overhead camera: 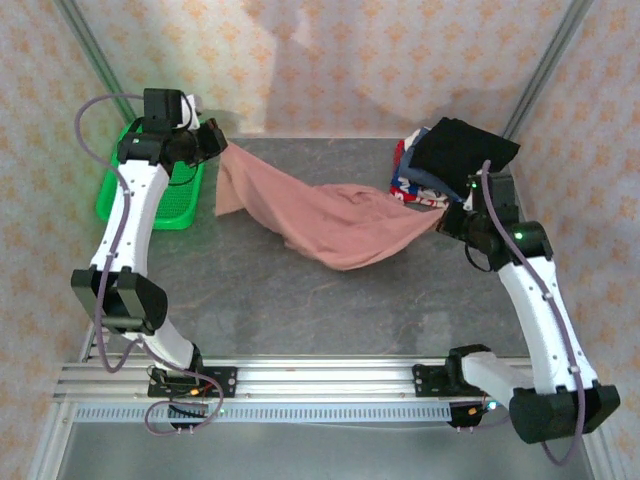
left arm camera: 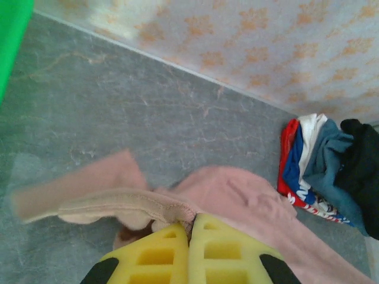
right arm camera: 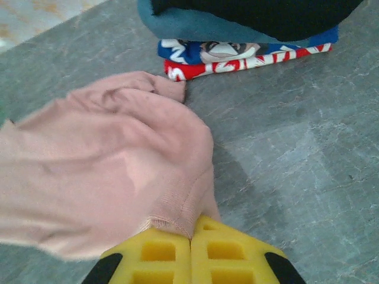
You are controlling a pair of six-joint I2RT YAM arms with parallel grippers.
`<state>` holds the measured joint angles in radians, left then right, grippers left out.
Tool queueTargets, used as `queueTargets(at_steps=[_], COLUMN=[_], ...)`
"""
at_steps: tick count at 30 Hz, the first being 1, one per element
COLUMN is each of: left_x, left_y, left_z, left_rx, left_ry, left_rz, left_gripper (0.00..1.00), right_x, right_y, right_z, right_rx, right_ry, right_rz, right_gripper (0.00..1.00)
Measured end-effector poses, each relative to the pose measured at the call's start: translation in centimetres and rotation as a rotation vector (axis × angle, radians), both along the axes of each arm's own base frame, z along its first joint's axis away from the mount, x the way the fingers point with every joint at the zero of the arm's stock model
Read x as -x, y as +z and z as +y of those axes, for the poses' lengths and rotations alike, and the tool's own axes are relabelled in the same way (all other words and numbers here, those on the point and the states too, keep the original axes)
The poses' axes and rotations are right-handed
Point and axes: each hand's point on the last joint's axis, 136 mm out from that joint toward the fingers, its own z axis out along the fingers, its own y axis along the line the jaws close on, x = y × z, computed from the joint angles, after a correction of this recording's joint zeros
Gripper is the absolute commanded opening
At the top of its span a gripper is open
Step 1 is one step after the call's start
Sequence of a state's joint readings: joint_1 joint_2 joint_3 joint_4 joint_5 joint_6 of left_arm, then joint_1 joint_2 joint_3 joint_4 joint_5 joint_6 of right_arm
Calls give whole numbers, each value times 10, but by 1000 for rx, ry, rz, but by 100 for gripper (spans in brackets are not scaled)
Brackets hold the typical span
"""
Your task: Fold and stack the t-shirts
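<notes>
I hold the pink t-shirt (overhead camera: 330, 225) between both arms. The left gripper (left arm camera: 190, 223) pinches its edge at ten o'clock, and the right gripper (right arm camera: 192, 229) pinches its edge at three o'clock, near the folded stack (overhead camera: 445, 160). I judge this is the spreading step; next I must lay it flat.

a t-shirt (overhead camera: 340, 225) spans the tabletop (overhead camera: 300, 310) between the basket (overhead camera: 180, 205) at far left and the shirt stack (overhead camera: 455, 150) at far right.
</notes>
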<state>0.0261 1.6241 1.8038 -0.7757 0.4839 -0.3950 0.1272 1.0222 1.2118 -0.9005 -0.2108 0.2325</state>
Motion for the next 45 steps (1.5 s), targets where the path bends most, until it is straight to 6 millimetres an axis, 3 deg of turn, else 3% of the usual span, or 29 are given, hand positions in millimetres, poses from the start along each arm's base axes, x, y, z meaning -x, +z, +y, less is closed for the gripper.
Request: queueTargets(at_steps=[4,8,11,13,15,17,20,23,27,28,29,32,34,35,36,37,39,42,45], left_x=[24,66,93,102,100,89,55,1,-81,-99,-119,-162,-165,-161,-156,-150,-132,-80,-4], left_y=[59,156,210,227,227,219,190,132,25,0,-28,-114,-159,-179,-189,-191,-177,-120,-53], left_z=[-5,-9,-10,-11,-10,-10,-11,-14,-23,-26,-30,-42,-45,-44,-44,-42,-40,-39,-47], left_rx=[-12,-13,-16,-16,-19,-21,-28,-38,-61,-68,-73,-70,-60,-61,-61,-59,-43,4,86], left_ry=[0,1,8,12,18,20,24,26,17,15,10,3,15,28,37,46,63,82,69], left_rz=[-161,-414,-568,-619,-621,-595,-522,-388,-177,-132,-87,36,124,172,204,220,233,203,108], left_gripper=[0,0,0,0,0,0,0,0,0,10,34,58,69,84,90,91,91,89,81], right_x=[14,31,39,41,38,31,14,-13,-63,-72,-82,-106,-114,-118,-120,-121,-124,-125,-117], right_y=[53,110,130,136,133,123,101,70,12,0,-13,-42,-52,-56,-58,-57,-54,-54,-61], right_z=[7,11,11,11,11,12,13,14,10,8,7,5,6,6,7,7,9,11,13], right_rx=[-47,-80,-88,-86,-77,-64,-38,-2,73,86,97,113,114,113,109,108,100,82,64], right_ry=[43,74,82,84,89,93,99,109,103,99,95,87,88,88,87,87,88,89,94], right_rz=[-124,-267,-314,-327,-313,-273,-201,-115,24,55,81,131,146,148,148,144,128,113,130], right_gripper=[0,0,0,0,0,0,0,0,0,0,0,0,0,0,0,0,0,0,0])
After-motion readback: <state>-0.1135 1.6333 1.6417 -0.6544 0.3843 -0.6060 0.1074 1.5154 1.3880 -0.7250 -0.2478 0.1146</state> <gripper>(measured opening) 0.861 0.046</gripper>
